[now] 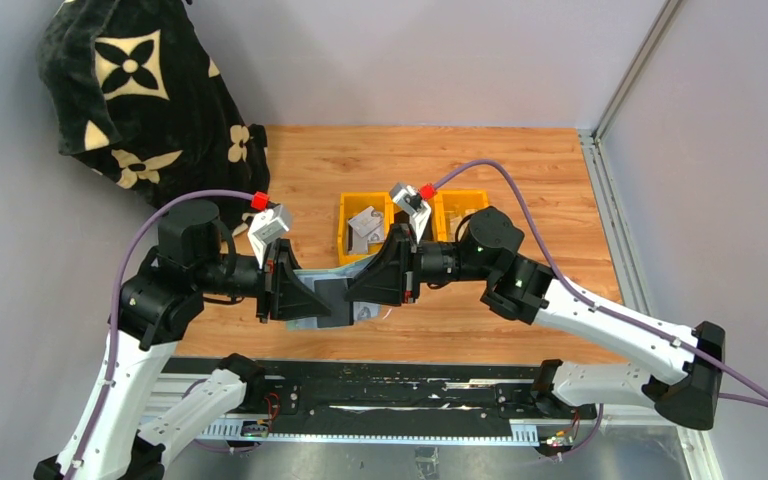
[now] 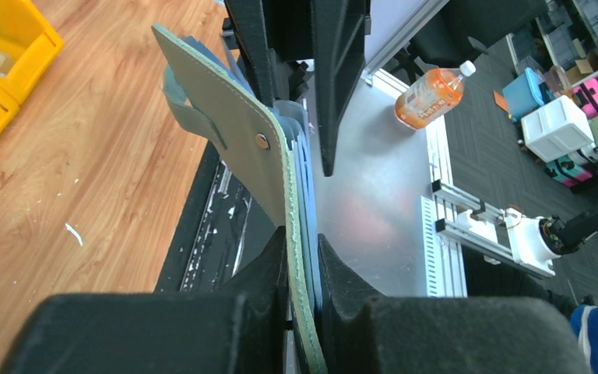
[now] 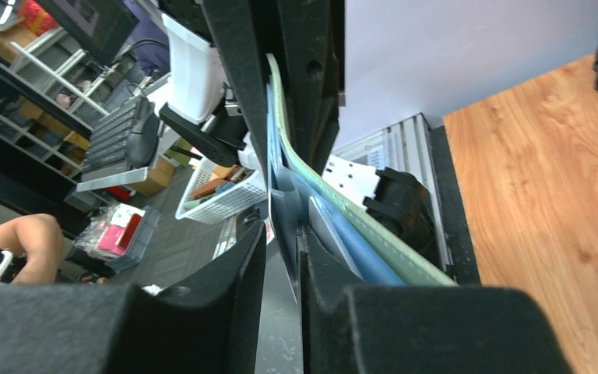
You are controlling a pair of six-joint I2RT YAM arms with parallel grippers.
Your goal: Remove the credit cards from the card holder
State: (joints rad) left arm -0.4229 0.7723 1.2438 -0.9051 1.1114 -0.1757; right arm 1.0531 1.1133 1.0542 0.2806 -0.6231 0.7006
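The sage-green card holder (image 2: pixel 226 117) hangs edge-on between both arms, above the table's front edge (image 1: pixel 325 300). Its snap tab sticks out to the left. My left gripper (image 2: pixel 304 245) is shut on its green cover and blue inner pockets. My right gripper (image 3: pixel 284 234) reaches in from the other side (image 1: pixel 357 297) with its jaws a little apart. A thin dark credit card (image 3: pixel 286 206) stands in that gap and leans on the right finger only. Beside that finger lie the holder's blue pocket (image 3: pixel 354 245) and its green cover (image 3: pixel 381 245). Some pale cards can be made out too.
Two yellow bins (image 1: pixel 348 232) (image 1: pixel 457 205) stand mid-table behind the grippers; the left one holds grey pieces. A black cloth with cream flowers (image 1: pixel 140 90) hangs at the back left. A black rail (image 1: pixel 380 385) runs along the front edge.
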